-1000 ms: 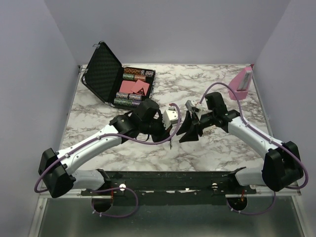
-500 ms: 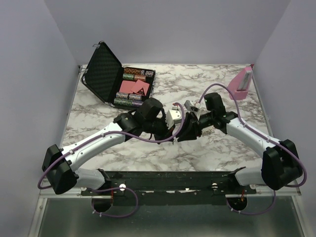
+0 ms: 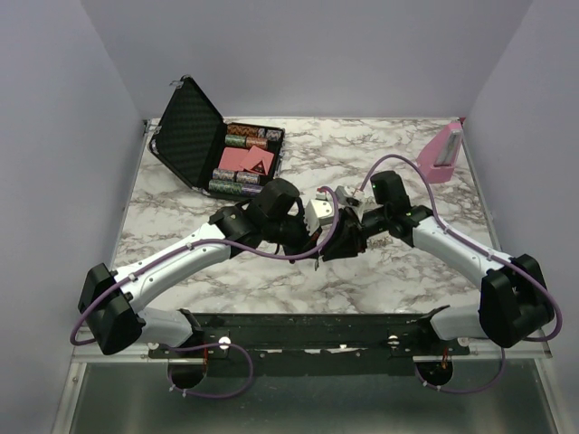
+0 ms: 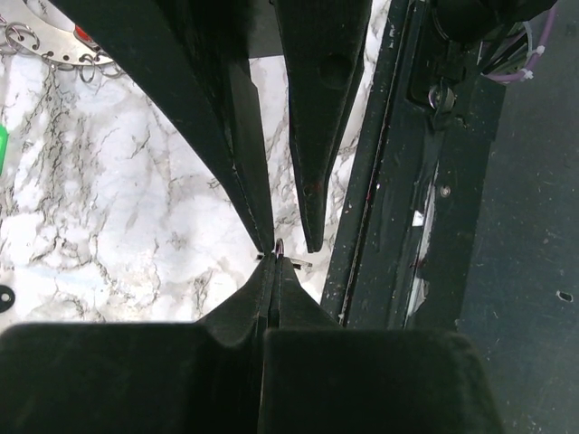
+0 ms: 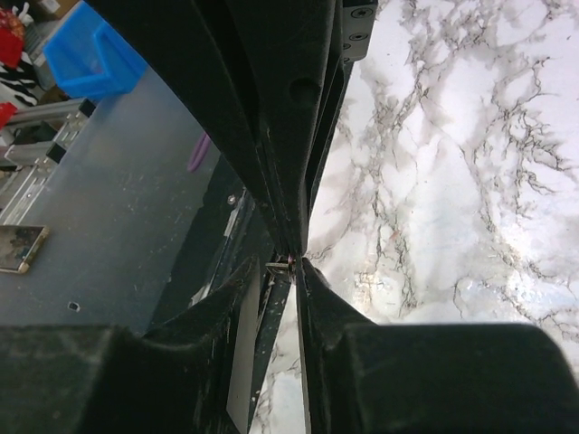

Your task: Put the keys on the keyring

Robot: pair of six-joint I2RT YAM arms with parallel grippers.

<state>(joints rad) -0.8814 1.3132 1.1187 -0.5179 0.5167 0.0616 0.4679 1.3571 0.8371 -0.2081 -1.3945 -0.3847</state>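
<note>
Two robot arms meet nose to nose above the marble tabletop (image 3: pixel 398 271), their fingertips nearly interlocked. The left gripper (image 4: pixel 271 264) has its jaws clenched, and a tiny silvery metal piece (image 4: pixel 282 258) juts from their very tip. Whether it is a key blade or a ring link cannot be told at this size. The right gripper (image 5: pixel 288 267) faces it head-on with its jaws a narrow gap apart. The metal piece and the left fingertips sit in that gap, and whether the right jaws touch the piece cannot be told.

The keyring (image 4: pixel 52 60), a thin loop of silvery chain, lies flat on the marble beyond the meeting point, at the upper left corner of the left wrist view. The red key head (image 4: pixel 83 34) lies within it. A green key head (image 4: pixel 3 149) pokes in at the left edge of the same view, on the tabletop and apart from the chain. From overhead the arms hide the keys and part of the keyring.

At the far left of the tabletop an open black poker chip case (image 3: pixel 237 158) shows rows of chips and red cards. A pink stand (image 3: pixel 443 154) sits at the far right corner.
</note>
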